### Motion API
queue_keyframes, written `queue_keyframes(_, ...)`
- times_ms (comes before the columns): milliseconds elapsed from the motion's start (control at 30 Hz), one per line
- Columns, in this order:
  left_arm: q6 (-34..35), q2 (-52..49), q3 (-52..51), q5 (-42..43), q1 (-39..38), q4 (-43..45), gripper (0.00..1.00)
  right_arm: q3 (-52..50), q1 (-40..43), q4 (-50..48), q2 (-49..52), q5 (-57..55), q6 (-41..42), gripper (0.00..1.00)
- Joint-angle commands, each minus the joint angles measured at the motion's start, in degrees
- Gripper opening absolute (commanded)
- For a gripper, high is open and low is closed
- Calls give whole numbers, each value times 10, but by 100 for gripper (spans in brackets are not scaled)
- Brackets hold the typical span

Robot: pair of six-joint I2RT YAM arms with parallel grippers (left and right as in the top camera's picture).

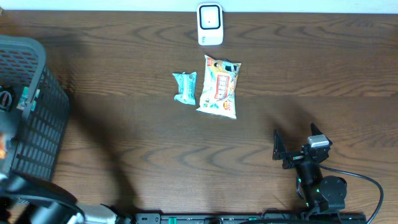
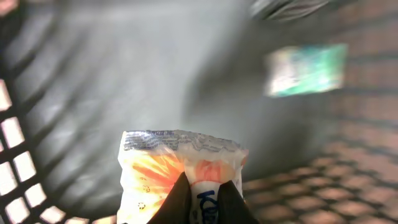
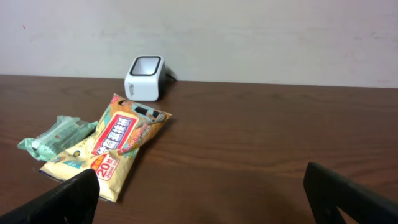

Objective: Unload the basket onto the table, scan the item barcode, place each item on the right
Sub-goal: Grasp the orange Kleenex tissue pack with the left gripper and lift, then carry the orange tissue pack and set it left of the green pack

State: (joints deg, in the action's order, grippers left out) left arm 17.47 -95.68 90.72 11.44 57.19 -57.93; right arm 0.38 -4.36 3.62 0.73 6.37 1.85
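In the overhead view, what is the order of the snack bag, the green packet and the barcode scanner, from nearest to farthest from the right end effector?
From the open right end effector:
1. Snack bag, ahead, to its left.
2. Green packet, just left of that bag.
3. Barcode scanner, far ahead, at the back.

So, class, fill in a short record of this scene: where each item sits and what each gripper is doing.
scanner: white, at the far edge of the table
in front of scanner: snack bag beside a small green packet
basket: dark mesh, at the left
left gripper: inside the basket, shut on an orange-and-white packet
right gripper: open, holding nothing
scan: not yet done
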Motion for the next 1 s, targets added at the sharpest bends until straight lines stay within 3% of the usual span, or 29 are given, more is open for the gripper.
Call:
queue_keyframes(0,66,54,22,91,0,29,8,0,-2,2,-2,0,-8,99)
queue_keyframes(233,211,143,22,191,-1,113,8,0,-2,2,-2,0,-8,99)
queue_keyframes(433,288,154,22,292,-33,166,8,0,-2,2,-2,0,-8,99)
queue_keyframes(800,291,160,22,357,-144,308,7,0,-2,2,-2,0,-8,99)
queue_keyframes(967,265,160,22,374,-233,306,7,0,-2,2,-2,0,-8,99)
